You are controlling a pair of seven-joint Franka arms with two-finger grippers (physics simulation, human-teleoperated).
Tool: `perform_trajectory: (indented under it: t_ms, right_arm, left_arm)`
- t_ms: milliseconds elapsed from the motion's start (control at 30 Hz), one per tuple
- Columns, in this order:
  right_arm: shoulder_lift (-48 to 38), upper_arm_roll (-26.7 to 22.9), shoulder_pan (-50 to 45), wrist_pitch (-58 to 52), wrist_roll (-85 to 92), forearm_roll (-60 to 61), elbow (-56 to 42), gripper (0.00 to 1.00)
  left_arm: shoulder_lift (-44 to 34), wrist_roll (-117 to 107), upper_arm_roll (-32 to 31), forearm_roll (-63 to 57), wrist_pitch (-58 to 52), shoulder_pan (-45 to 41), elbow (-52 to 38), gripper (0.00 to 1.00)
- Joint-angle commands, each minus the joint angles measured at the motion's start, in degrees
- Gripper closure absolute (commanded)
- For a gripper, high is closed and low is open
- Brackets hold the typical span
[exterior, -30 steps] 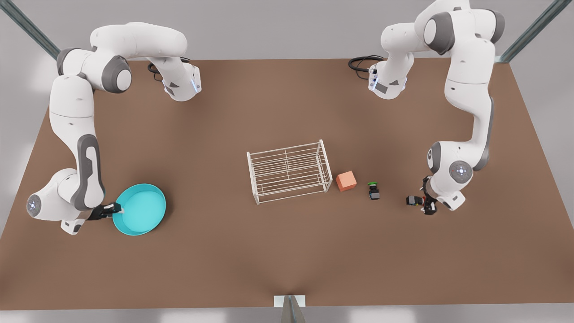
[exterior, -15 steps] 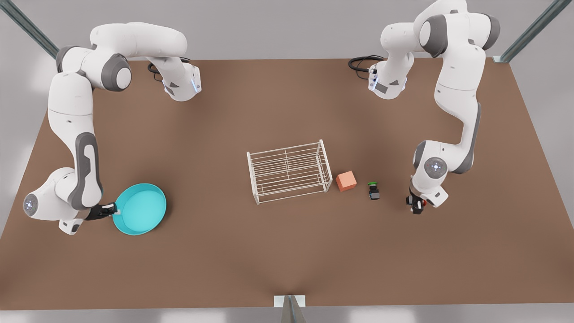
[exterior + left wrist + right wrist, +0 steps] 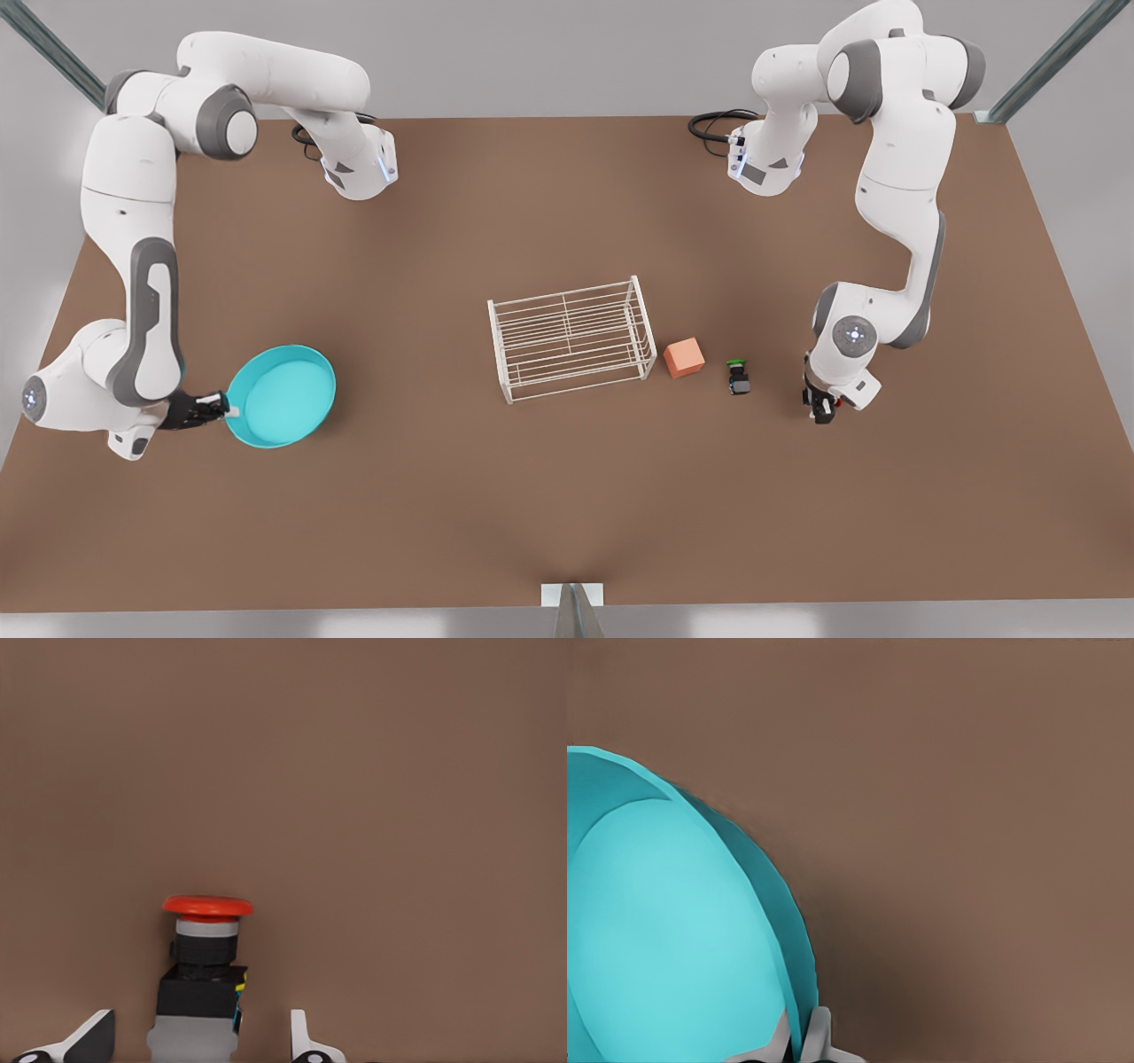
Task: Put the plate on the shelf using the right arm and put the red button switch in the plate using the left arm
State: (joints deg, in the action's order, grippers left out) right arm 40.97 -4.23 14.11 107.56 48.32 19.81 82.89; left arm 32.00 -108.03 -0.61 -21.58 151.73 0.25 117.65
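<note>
The right arm's black 2-finger gripper (image 3: 213,408), at the front view's left, pinches the rim of the round, shallow turquoise plate (image 3: 282,396); in the right wrist view its 2 pale fingertips (image 3: 819,1035) sit on either side of the plate's (image 3: 664,939) raised wall. The plate is tilted over the brown table (image 3: 567,496), well apart from the small white wire rack (image 3: 571,338) standing near the table's middle.

The left arm's gripper (image 3: 819,406), at the front view's right, is down at the tiny black boxy switch with a round red cap (image 3: 202,979). In the left wrist view the switch lies on its side between the 2 fingers (image 3: 306,1041), which are spread wider than its body, with gaps on both sides.

Between the rack and that gripper lie a salmon-orange cube (image 3: 684,357), just beside the rack's end, and a similar black switch with a green cap (image 3: 738,378).
</note>
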Motion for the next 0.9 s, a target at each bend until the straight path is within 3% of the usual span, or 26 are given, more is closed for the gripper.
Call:
perform_trajectory:
  t_ms: [0, 33, 67, 100, 200, 300, 400, 500, 600, 867]
  right_arm:
    - [-1.33, 0.1, -1.81, -7.36, -3.32, 1.81, 0.08, 0.82]
    - [-2.38, 0.1, -3.56, -9.38, -6.04, 2.51, -0.01, 0.82]
    - [-3.18, 0.19, -5.76, -9.74, -7.97, 4.27, -0.01, 0.82]
    - [-4.67, 0.19, -7.87, -11.23, -11.58, 4.27, -0.09, 0.82]
    - [-8.36, 0.19, -13.85, -15.1, -18.52, 4.27, -0.36, 0.82]
    - [-11.26, 0.28, -18.77, -17.38, -23.62, 4.27, -0.97, 0.82]
    - [-13.99, 0.19, -24.66, -18.09, -28.28, 3.74, -0.97, 0.82]
    - [-15.74, 0.36, -30.89, -20.2, -35.04, 4.18, -0.97, 0.82]
    - [-15.83, 0.19, -37.14, -19.58, -43.57, 4.45, -2.11, 0.82]
    - [-12.14, 0.28, -46.63, -6.58, -56.4, 9.63, -1.32, 0.82]
  left_arm:
    - [-0.01, -5.0, 0.0, -0.3, 0.05, 0.01, -0.05, 0.04]
    - [-0.01, -5.0, 0.0, -0.3, 0.06, 0.01, -0.14, 0.15]
    - [-0.01, -5.18, 0.0, -0.21, 0.05, 0.1, -0.4, 0.43]
    - [-0.01, -5.18, 0.0, -0.21, -0.03, 0.19, -0.49, 0.56]
    - [0.43, -5.62, 0.0, -0.13, 0.06, 0.28, -0.84, 0.73]
    - [0.17, -5.09, 0.0, -0.13, -0.73, 0.36, -2.42, 0.73]
    - [-0.8, -5.09, -3.34, 2.68, -19.89, -0.07, -14.28, 0.72]
    - [-1.06, -5.26, -7.38, 9.53, -28.06, -0.07, -23.15, 0.72]
    - [-1.15, -12.2, -15.2, 13.85, -37.21, -0.16, -31.34, 0.72]
    - [-1.15, -31.45, -30.85, 16.48, -39.06, -0.25, -34.86, 0.72]
